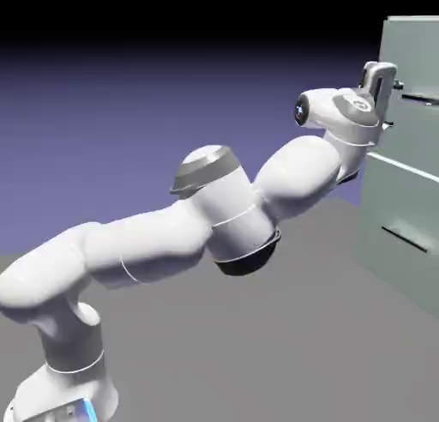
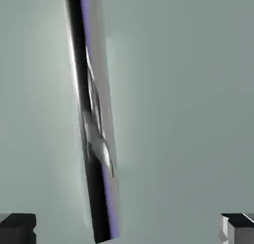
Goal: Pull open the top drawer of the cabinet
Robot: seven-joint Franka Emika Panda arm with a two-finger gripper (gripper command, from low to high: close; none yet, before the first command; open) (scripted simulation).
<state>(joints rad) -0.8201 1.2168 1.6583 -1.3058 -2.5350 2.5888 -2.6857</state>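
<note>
Your gripper (image 2: 129, 228) with jaws spread wide, a little short of the top drawer (image 1: 420, 64), its dark bar handle (image 2: 92, 139) ahead of the fingertips (image 2: 17, 227), drawer topmost on the cabinet (image 1: 403, 240)

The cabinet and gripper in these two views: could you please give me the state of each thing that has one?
Top drawer: shut, flush with the cabinet.
Top handle: ungripped, seen ahead of the fingertips in the hand view.
Lower drawer: shut.
Gripper: open, empty, at the top handle's height.
</note>
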